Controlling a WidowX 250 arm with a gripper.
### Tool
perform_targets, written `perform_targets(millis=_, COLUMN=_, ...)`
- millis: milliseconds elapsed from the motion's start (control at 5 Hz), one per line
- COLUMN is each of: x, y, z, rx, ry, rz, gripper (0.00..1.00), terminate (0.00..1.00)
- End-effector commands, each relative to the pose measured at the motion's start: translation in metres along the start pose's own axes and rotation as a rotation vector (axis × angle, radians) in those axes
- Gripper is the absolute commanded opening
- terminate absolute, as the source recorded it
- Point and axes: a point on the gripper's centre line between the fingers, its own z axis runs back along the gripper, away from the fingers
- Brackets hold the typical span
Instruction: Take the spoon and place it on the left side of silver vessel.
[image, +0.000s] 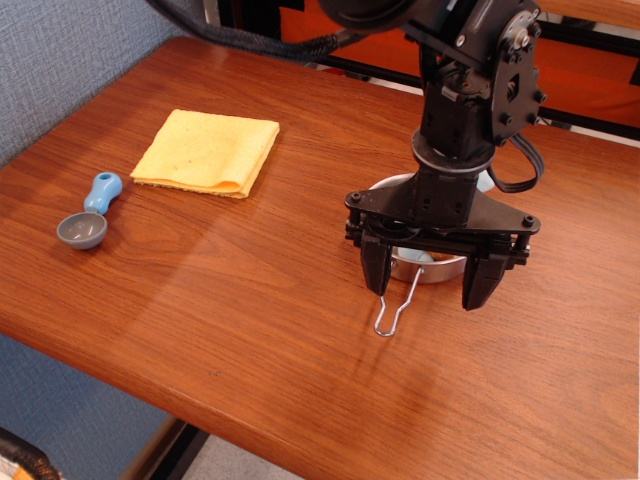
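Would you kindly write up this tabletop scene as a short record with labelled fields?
surface: wooden table
spoon: grey bowl, light-blue handle, lying near the table's left edge
silver vessel: mostly hidden behind the gripper, wire handle pointing toward the camera
cloth: folded yellow, lying flat behind and right of the spoon
gripper: open, empty, hanging in front of the vessel
task status: spoon not yet picked up
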Motion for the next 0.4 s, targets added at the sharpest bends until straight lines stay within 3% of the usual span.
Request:
perform_targets(millis=0, x=0.000, y=0.000, z=0.000, rx=0.000, ry=0.000, rz=0.000, gripper=1.00, terminate=0.00)
perform_targets(millis=200, x=-0.005, y=0.019, z=0.010, rx=0.030, ry=-0.002, rz=0.022, gripper=1.00, terminate=0.00)
